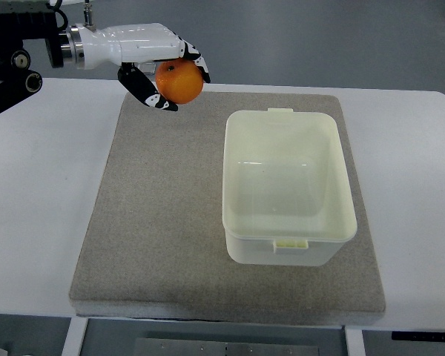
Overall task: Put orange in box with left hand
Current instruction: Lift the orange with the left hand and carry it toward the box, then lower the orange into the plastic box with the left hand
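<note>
Coarse grey felt mat (163, 222), glossy rectangular cream box (288, 185), left hand (159, 63) curled around smooth round orange (179, 81).

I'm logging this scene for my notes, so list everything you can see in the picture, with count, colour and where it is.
orange: one, orange, held in the air above the mat's far left corner
box: one, pale cream, open and empty, on the right half of the mat
mat: one, grey-brown, covering the middle of the table
table: one, white, under the mat
floor: grey, beyond the table's far edge
left hand: one, white with black fingers, coming in from the top left, closed around the orange
right hand: not in view
</note>
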